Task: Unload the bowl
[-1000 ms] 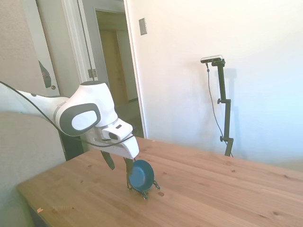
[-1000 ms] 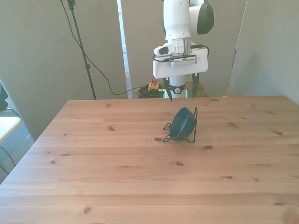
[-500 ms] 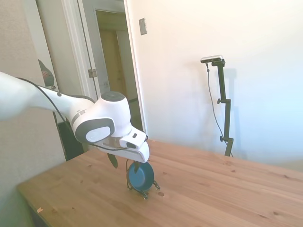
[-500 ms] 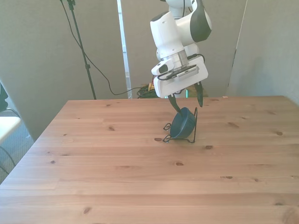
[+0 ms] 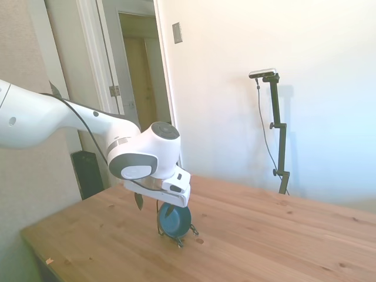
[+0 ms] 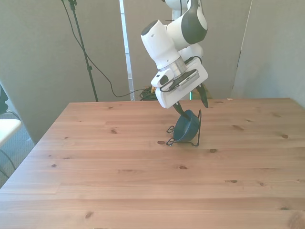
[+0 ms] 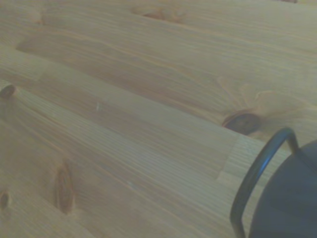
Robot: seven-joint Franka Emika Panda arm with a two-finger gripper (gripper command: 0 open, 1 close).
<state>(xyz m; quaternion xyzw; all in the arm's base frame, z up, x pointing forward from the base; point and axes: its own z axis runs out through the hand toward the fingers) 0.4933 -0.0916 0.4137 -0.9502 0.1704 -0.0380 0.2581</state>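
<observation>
End effector [image 6: 192, 101] tilted, fingers spread, tips low over the bowl [image 6: 186, 127]. In the front view one dark finger comes down to the bowl's upper rim on the front view's left, where I can't tell touching from just above; the other hangs above the rack's [image 6: 198, 125] upright loop on the right. Nothing is pinched.

Bowl stands on edge in the thin black wire rack, propped nearly upright, mid-table [image 6: 119, 181]. In the side view the bowl [image 5: 174, 220] sits directly under the wrist, so the target lies just below the tips.

The rim runs steeply, so I judge one finger needs to go inside the bowl and one behind.

In the way: the rack's loop, close behind the bowl; in the wrist view the wire [image 7: 255, 171] curves right along the bowl's dark edge [image 7: 292, 208]. Risk of catching wire together with the rim.
</observation>
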